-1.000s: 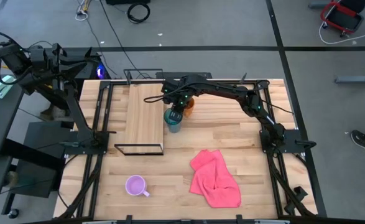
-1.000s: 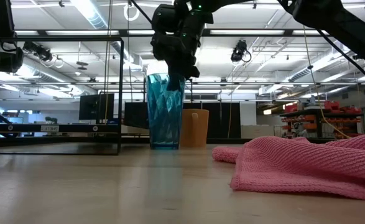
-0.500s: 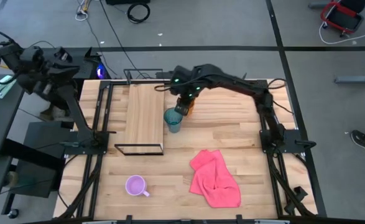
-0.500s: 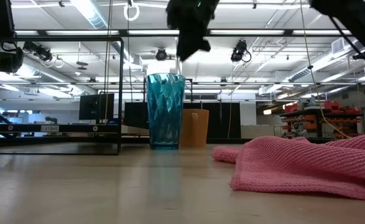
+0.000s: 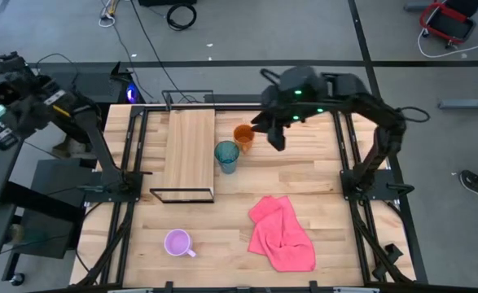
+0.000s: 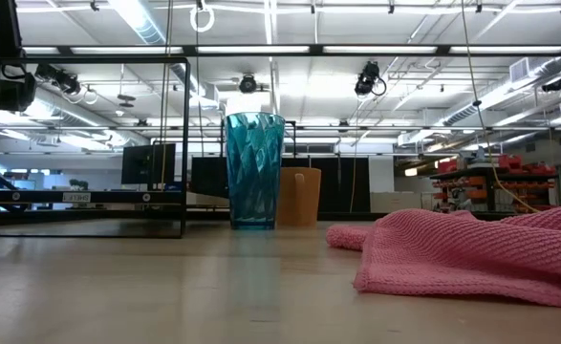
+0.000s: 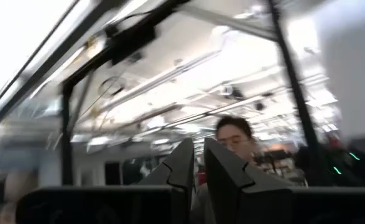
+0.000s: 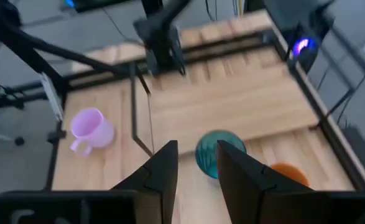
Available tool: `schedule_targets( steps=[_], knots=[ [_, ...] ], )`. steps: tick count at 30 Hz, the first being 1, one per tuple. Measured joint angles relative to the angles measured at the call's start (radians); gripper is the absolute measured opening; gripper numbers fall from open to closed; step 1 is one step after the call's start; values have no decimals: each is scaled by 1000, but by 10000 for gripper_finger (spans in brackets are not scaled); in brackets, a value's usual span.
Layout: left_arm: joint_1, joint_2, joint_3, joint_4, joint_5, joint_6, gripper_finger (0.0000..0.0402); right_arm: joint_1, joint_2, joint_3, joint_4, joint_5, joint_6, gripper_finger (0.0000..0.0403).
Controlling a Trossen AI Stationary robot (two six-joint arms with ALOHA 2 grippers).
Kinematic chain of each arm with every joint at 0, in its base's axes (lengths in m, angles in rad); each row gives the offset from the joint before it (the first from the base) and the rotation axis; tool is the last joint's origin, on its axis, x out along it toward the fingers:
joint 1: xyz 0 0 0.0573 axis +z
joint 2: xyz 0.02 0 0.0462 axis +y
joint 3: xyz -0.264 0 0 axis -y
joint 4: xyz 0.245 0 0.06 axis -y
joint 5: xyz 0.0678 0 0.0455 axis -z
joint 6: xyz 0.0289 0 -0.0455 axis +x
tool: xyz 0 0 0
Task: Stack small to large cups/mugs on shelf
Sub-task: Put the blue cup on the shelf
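Note:
The teal tumbler [image 5: 227,156] stands upright on its base on the tabletop, just right of the shelf [image 5: 190,150]. The orange mug [image 5: 243,135] stands beside it, toward the far edge. The lilac mug [image 5: 178,242] stands near the table's front edge. My right gripper [image 5: 276,138] hangs open, high over the table, right of the orange mug and touching nothing. Its wrist view looks down on the tumbler [image 8: 218,152]. My left gripper [image 7: 199,168] is raised off the table's left side, fingers nearly together, nothing between them.
A crumpled pink cloth [image 5: 282,232] lies at the table's front right. The shelf's thin black frame [image 6: 89,229] rises around the plank. A person shows in the room beyond my left gripper [image 7: 235,134].
My right gripper has come up off the tumbler's rim, risen high and drawn back toward the table's right edge. The tumbler stays upright where it was. My left gripper has turned about its wrist and moved further out to the left and a little higher.

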Motion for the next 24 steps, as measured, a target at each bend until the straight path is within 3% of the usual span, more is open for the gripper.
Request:
schedule_targets(
  steps=[4, 8, 12, 17, 24],
  knots=[
    [-4, 0, 0, 0, 7, 65, 47, 44, -42, 0, 3, 44, 19, 117],
    [-69, 15, 0, 10, -176, 163, 50, 73, -55, 0, 3, 55, 21, 117],
    [-151, 20, -1, 23, -239, 286, 52, 83, -51, -1, 0, 55, 21, 117],
    [-249, 22, 0, 31, -492, 296, 52, 85, -45, -2, -2, 55, 21, 117],
    [-228, 20, 0, 41, -552, 292, 50, 85, -46, -2, -2, 55, 22, 117]
  ],
)
